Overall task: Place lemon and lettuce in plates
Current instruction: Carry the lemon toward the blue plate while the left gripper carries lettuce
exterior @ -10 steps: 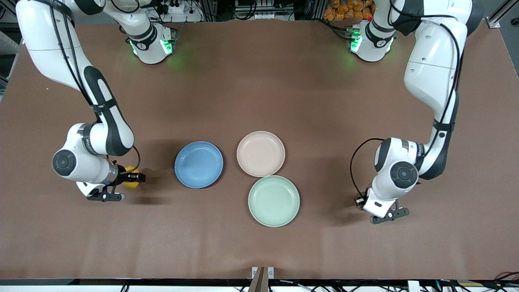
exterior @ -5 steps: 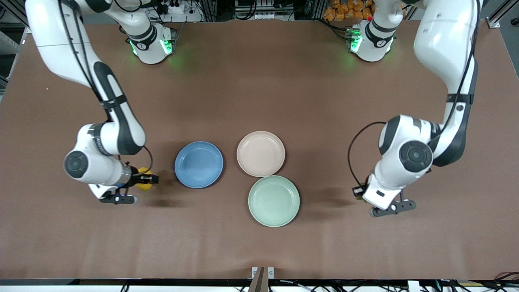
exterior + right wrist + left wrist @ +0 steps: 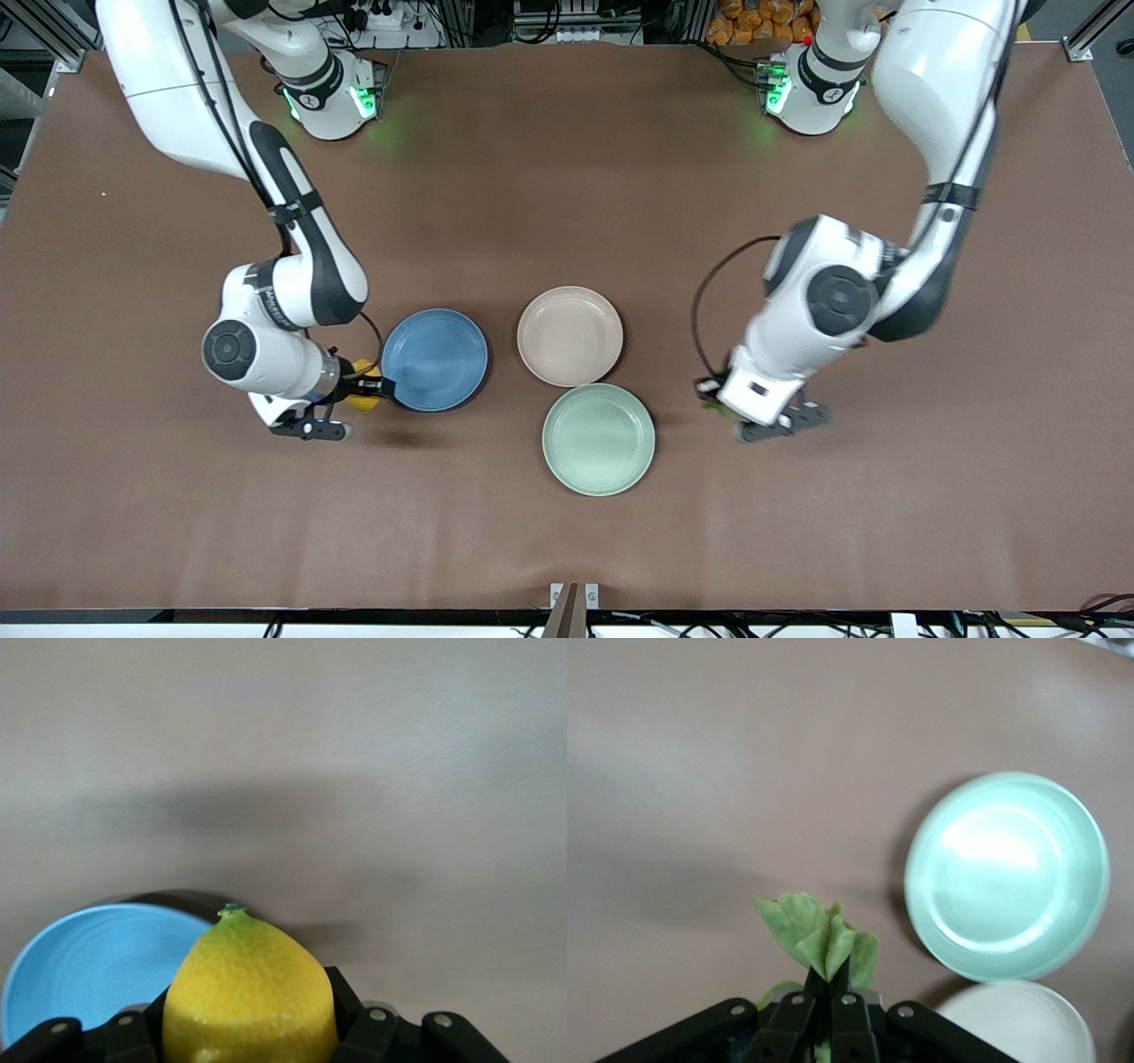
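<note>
Right gripper (image 3: 368,390): clamped on lemon (image 3: 361,396), held in air over table just beside rim of blue plate (image 3: 436,359), on right arm's side.
Left gripper (image 3: 711,396): pinched shut on lettuce (image 3: 818,938), in air over bare table toward left arm's end, near mint-green plate (image 3: 599,439).
Beige-pink plate (image 3: 570,336): between blue and mint-green plates, holding nothing.

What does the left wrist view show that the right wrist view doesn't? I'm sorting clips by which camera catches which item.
Only the left wrist view: the lettuce pinched in the shut left gripper, the mint-green plate and an edge of the beige-pink plate.
Only the right wrist view: the lemon gripped in the right gripper, with the blue plate beside it.
Both: the brown table, and the held item raised off it.
</note>
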